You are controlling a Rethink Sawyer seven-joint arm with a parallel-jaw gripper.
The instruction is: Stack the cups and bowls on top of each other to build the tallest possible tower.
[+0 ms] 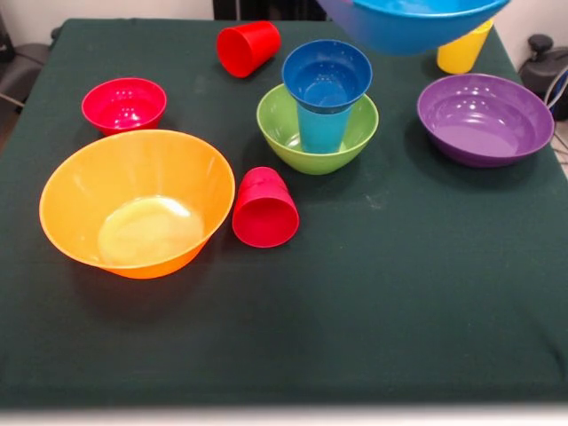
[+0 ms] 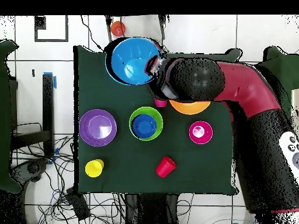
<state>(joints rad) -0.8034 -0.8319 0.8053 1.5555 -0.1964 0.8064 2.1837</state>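
Up top I'm carrying the medium blue bowl (image 1: 410, 22); can't tell the grip. I'd center it over the small dark blue bowl (image 1: 327, 74) first.

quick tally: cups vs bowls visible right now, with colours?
Cups: 4 – red on its side, red at the back, yellow, light blue standing in the green bowl.
Bowls: 6 – orange, green, purple, small red, small dark blue on the light blue cup, medium blue raised at the top edge.
Total: 10
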